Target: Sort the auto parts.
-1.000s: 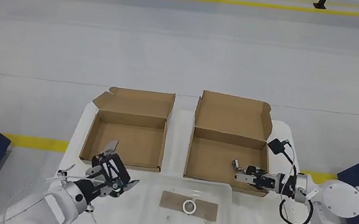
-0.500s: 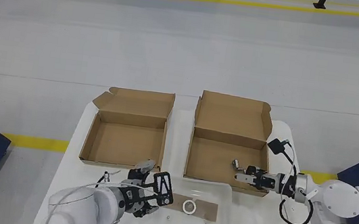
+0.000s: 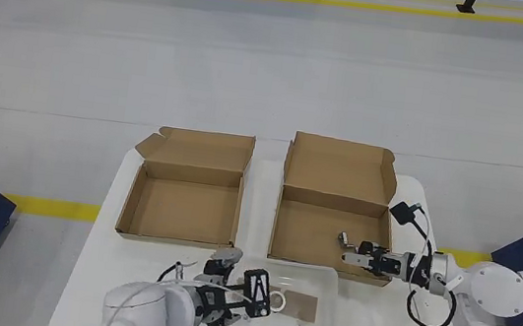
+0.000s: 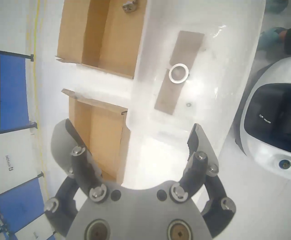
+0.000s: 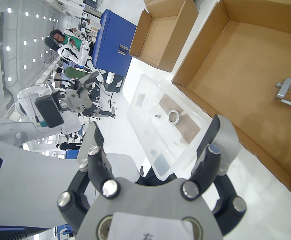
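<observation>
A silver ring (image 3: 275, 302) lies on a brown cardboard strip (image 3: 302, 306) inside the clear plastic bin (image 3: 326, 274). In the left wrist view the ring (image 4: 179, 73) lies ahead of my open left gripper (image 4: 133, 134), with a small bolt (image 4: 188, 104) beside the strip. My left gripper (image 3: 256, 292) hovers over the bin's left end. My right gripper (image 3: 347, 252) is open and empty at the right box's front right corner. A metal bracket (image 5: 283, 89) lies in that box, and the ring (image 5: 174, 116) and bolt (image 5: 157, 116) sit beyond my right gripper (image 5: 156, 127).
Two open cardboard boxes stand behind the bin: the left box (image 3: 181, 207) looks bare inside, and the right box (image 3: 317, 235) holds the bracket. White table (image 3: 259, 178) shows between and around them.
My left arm has swung right from the table's front left, past the left box's front, to the bin's left end. The right arm has stayed still.
</observation>
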Motion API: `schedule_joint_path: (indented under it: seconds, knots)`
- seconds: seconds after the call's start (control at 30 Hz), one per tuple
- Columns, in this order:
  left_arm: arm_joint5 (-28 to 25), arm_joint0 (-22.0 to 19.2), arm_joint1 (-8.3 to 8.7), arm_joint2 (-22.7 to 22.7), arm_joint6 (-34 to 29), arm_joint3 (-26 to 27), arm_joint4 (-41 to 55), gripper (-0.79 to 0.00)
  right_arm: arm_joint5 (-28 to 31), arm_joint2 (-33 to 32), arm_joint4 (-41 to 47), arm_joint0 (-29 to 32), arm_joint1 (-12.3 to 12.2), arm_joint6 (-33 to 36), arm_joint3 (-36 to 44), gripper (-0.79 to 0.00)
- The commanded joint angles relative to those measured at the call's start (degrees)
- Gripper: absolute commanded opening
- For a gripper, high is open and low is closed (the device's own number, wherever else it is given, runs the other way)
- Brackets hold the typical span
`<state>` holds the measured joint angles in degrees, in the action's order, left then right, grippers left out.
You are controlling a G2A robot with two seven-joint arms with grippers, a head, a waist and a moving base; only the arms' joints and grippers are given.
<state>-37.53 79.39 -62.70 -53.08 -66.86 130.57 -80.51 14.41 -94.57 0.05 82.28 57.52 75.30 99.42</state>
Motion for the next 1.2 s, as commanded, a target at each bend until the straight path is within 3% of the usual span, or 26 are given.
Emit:
schedule_joint_path:
  seconds: [0.0, 0.3, 0.77, 0.97, 1.17]
  knots:
    - [4.11, -7.02, 0.64, 7.38, -4.04, -2.68, 6.96, 0.0, 0.0, 0.0, 0.0, 0.0, 0.0, 0.0, 0.0, 0.0]
    - [19.88, -40.66, 1.01, 29.34, -19.8, -9.36, 39.04, 0.0, 0.0, 0.0, 0.0, 0.0, 0.0, 0.0, 0.0, 0.0]
    - [19.23, -39.51, 0.67, 31.48, -19.13, -10.55, 35.83, 0.0, 0.0, 0.0, 0.0, 0.0, 0.0, 0.0, 0.0, 0.0]
    - [17.25, -40.75, -1.54, 34.13, -17.02, -17.0, 36.53, 0.0, 0.0, 0.0, 0.0, 0.0, 0.0, 0.0, 0.0, 0.0]
    - [19.49, -42.14, -4.04, 35.99, -17.23, -22.09, 37.72, 0.0, 0.0, 0.0, 0.0, 0.0, 0.0, 0.0, 0.0, 0.0]
